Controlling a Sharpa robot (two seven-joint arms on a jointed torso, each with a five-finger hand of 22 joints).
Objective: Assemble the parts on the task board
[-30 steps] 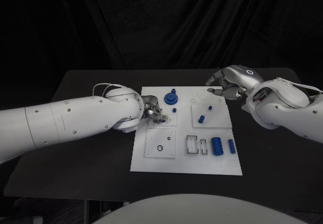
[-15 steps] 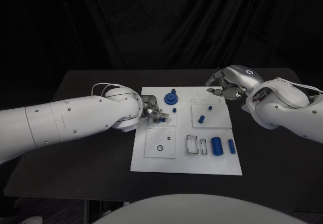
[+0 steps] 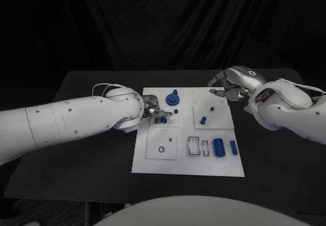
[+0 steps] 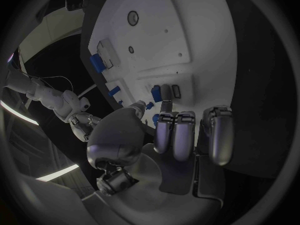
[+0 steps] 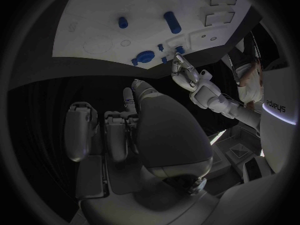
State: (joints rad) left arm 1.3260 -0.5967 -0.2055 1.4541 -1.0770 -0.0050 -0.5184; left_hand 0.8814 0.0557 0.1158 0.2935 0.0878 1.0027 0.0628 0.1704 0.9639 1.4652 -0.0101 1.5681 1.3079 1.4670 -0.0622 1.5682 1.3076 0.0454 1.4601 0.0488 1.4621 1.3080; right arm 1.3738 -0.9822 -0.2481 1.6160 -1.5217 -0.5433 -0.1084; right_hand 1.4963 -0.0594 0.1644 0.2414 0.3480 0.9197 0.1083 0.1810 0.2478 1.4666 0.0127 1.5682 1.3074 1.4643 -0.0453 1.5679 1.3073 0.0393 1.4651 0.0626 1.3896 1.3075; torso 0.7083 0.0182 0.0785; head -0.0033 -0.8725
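The white task board (image 3: 155, 165) lies in the middle of the black table. My left hand (image 3: 153, 112) is at the board's left side, over a small square plate. Thumb and a finger hover above a small blue part (image 3: 163, 120) standing on that plate; the left wrist view shows this blue part (image 4: 156, 92) beside an outstretched finger (image 4: 166, 96). My right hand (image 3: 228, 87) hovers over the board's far right corner with its fingers curled in and nothing in them. A blue gear-like part (image 3: 173, 99) sits near the far edge.
Other blue parts are on the board: two short pegs (image 3: 211, 108) (image 3: 203, 120) on a raised square, a thick cylinder (image 3: 218, 147) and a slim one (image 3: 233, 148) near the right edge. Rectangular slots (image 3: 194, 145) and a plate with a ring hole (image 3: 161, 149) lie nearer me.
My left hand's fingers have drawn slightly away from me and to the left, uncovering more of the small blue part. The right hand has stayed put.
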